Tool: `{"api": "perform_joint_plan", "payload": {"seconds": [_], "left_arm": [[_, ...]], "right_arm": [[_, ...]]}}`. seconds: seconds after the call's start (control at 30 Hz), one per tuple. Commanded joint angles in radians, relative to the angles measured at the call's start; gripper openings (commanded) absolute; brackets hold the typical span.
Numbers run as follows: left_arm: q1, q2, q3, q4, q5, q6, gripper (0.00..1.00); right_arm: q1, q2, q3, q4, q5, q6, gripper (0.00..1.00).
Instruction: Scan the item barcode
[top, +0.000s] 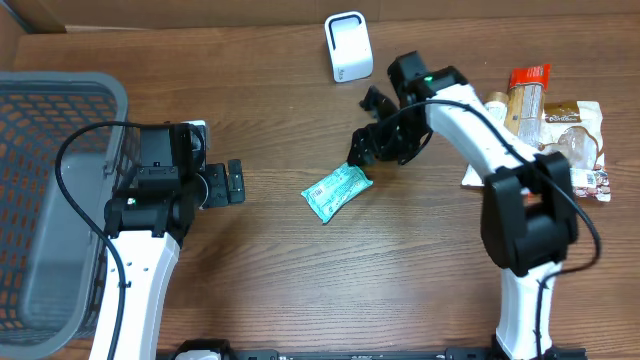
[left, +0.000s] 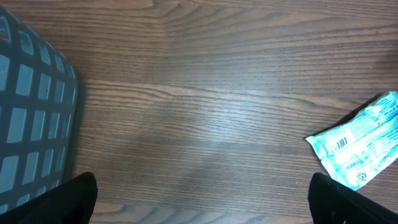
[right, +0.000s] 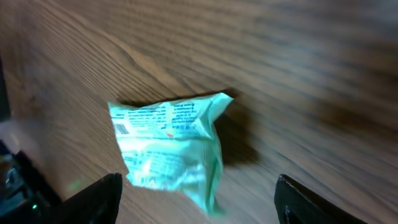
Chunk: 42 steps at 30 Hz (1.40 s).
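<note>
Locate teal packet lying on wooden table, mid-scene, barcode panel facing up (bars legible in left wrist view). Long axis: near-left to far-right. Right gripper at the packet's far-right end, spread wide, holding nothing. Left gripper well apart to the left, fully wide, empty. Judged nearer of the 2 arms: right. Close across the short axis, then present to white scanner at far edge. Disregard basket, far left.
</note>
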Motion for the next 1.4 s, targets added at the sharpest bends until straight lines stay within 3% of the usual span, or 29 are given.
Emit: {"api": "perform_joint_plan", "payload": {"seconds": [0.0,0.17,0.4,0.53,0.67,0.8,1.07,1.37], "left_arm": [[0.004,0.003,-0.004,0.001,-0.006,0.015,1.00],[0.004,0.003,-0.004,0.001,-0.006,0.015,1.00],[0.004,0.003,-0.004,0.001,-0.006,0.015,1.00],[0.003,0.003,-0.004,0.001,-0.006,0.015,1.00],[0.003,0.003,-0.004,0.001,-0.006,0.015,1.00],[0.004,0.003,-0.004,0.001,-0.006,0.015,1.00],[0.004,0.003,-0.004,0.001,-0.006,0.015,0.99],[0.004,0.003,-0.004,0.001,-0.006,0.015,1.00]], "right_arm": [[0.006,0.066,-0.016,0.002,-0.090,-0.025,0.79],[0.007,0.117,-0.019,-0.008,-0.157,-0.026,0.78],[0.044,0.122,-0.089,0.064,-0.189,0.047,0.68],[0.051,0.122,-0.129,0.124,-0.189,0.136,0.44],[0.049,0.122,-0.129,0.127,-0.190,0.137,0.20],[0.048,0.122,-0.125,0.126,-0.216,0.133,0.09],[0.032,0.038,-0.111,0.132,-0.298,0.133,0.04],[-0.050,-0.317,-0.111,0.149,-0.282,0.144,0.04]]}}
